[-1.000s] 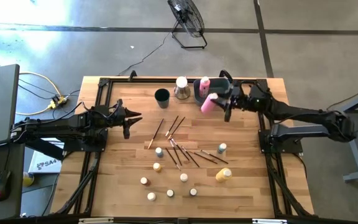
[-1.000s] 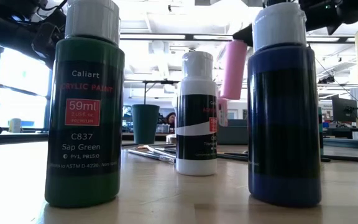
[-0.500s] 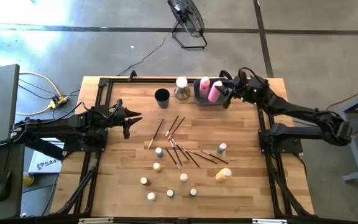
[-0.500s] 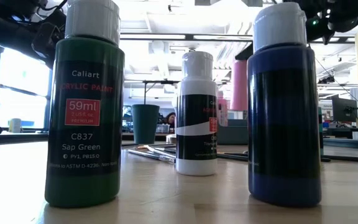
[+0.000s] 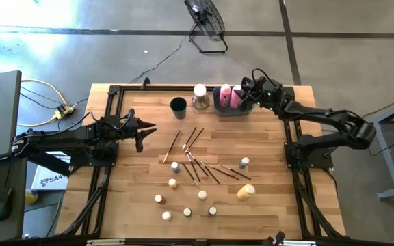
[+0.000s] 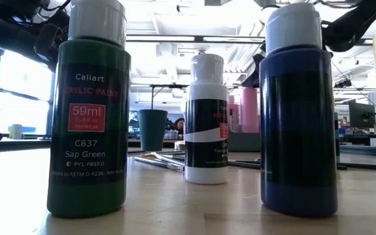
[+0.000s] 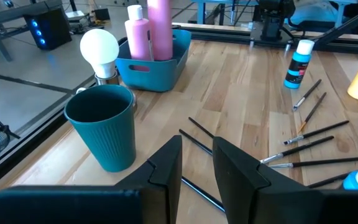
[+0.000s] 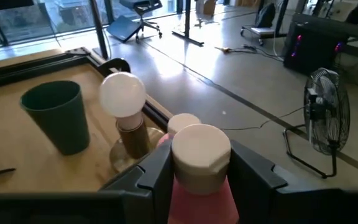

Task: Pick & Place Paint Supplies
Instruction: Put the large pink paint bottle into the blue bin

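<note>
A pink paint bottle (image 5: pixel 236 98) with a white cap (image 8: pixel 200 155) stands upright inside the grey-blue bin (image 5: pixel 219 108) at the table's far edge, with my right gripper (image 5: pixel 245 98) shut on it. A second pink bottle (image 5: pixel 225 91) stands beside it in the bin. Thin brushes (image 5: pixel 191 139), small pots (image 5: pixel 172 183), a teal bottle (image 5: pixel 244 162) and a yellow bottle (image 5: pixel 245 192) lie spread over the table's middle and near part. My left gripper (image 7: pixel 196 163) waits at the table's left, open by a narrow gap, holding nothing. My right gripper pinches the pink bottle's top, at the cap and the shoulder just under it (image 8: pixel 199 200), between its two fingers (image 8: pixel 156 175). The fingers come nearly level from the table's right. The bottle stands upright in the bin; the bin's wall hides its bottom.
A dark teal cup (image 5: pixel 178 104) and a white bulb on a metal base (image 5: pixel 200 94) stand left of the bin. Right in front of the low camera stand a green (image 6: pixel 90 111), a white (image 6: pixel 205 121) and a blue bottle (image 6: pixel 297 111).
My right gripper has carried the pink bottle from over the table just in front of the bin toward the far edge and down into the bin. The bottle, tilted before, now stands upright beside the other pink bottle.
</note>
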You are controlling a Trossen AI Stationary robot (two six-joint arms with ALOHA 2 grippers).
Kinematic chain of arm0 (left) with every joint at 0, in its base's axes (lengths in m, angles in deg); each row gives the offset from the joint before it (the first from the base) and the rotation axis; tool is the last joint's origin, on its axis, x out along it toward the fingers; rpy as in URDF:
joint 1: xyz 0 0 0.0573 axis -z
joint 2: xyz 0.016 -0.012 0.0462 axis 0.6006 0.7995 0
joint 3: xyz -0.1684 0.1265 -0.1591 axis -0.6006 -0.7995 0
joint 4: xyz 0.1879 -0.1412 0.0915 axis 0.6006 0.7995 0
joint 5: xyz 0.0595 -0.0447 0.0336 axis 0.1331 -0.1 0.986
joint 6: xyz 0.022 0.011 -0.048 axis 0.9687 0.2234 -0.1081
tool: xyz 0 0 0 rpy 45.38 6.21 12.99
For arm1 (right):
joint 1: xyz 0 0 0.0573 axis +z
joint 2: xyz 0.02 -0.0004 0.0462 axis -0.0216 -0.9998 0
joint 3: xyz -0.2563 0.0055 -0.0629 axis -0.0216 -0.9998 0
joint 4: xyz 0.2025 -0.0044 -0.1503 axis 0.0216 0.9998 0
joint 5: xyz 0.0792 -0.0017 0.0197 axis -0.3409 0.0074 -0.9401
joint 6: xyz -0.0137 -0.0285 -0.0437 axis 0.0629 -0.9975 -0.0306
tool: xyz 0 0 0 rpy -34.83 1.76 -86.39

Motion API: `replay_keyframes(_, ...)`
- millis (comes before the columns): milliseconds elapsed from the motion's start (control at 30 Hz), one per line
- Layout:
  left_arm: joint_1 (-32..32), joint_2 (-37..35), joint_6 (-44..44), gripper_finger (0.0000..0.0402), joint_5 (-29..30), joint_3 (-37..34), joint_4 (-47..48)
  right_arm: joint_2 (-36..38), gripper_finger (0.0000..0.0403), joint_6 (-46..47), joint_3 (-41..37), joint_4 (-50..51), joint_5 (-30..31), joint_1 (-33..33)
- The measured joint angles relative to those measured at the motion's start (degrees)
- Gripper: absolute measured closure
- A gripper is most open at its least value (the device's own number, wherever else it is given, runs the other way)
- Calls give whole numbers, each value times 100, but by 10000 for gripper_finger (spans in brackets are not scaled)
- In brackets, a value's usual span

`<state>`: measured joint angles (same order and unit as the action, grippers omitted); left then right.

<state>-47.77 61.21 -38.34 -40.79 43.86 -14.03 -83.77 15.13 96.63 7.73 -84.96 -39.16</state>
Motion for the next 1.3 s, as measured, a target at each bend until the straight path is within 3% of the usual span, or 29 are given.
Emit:
replay_keyframes(567,0,1,-2,316,-4,0,2,-726,287,111,4,-409,9,-363)
replay_keyframes(767,0,2,-1,316,-5,0,4,-739,271,111,4,-549,143,-363)
replay_keyframes(1000,0,1,-2,316,-7,-1,4,-739,287,111,4,-579,138,-366)
replay_keyframes(1300,0,1,-3,316,-28,0,4,-726,256,153,7,-494,158,-366)
